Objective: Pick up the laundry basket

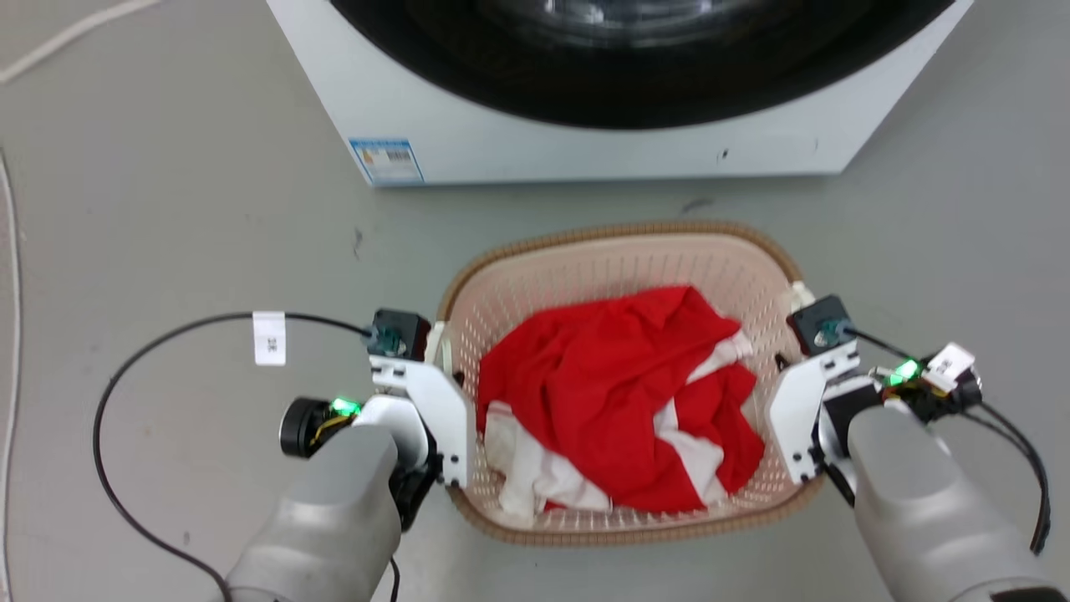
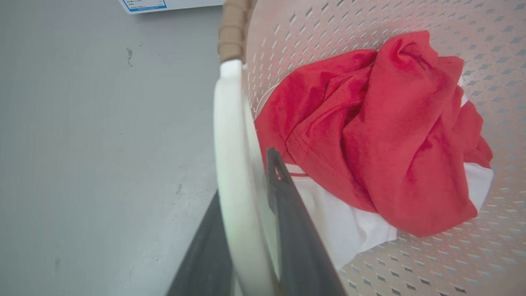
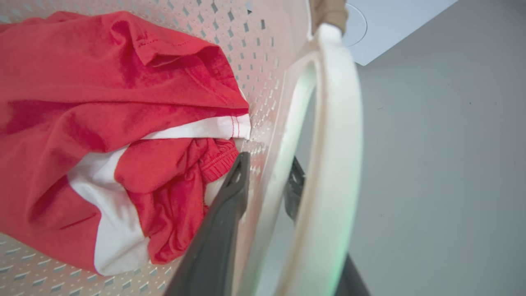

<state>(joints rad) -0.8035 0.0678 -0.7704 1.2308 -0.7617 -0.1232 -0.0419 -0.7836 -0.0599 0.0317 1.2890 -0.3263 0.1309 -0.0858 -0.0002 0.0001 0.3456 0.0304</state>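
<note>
The laundry basket (image 1: 619, 232), cream and perforated with a brown woven rim, is being lifted off the grey floor in front of me. A crumpled red and white garment (image 1: 619, 393) lies inside it. My left gripper (image 2: 246, 176) is at the basket's left side, its two dark fingers closed on either side of the white loop handle (image 2: 228, 135). At the opposite side, my right gripper (image 3: 269, 164) has one finger inside the basket wall and the other behind the white handle (image 3: 337, 123), shut on it.
A white washing machine (image 1: 585, 146) with a dark round door stands just beyond the basket, a blue label (image 1: 386, 160) at its lower left. A black cable (image 1: 125, 393) loops over the floor at my left. Grey floor surrounds the basket.
</note>
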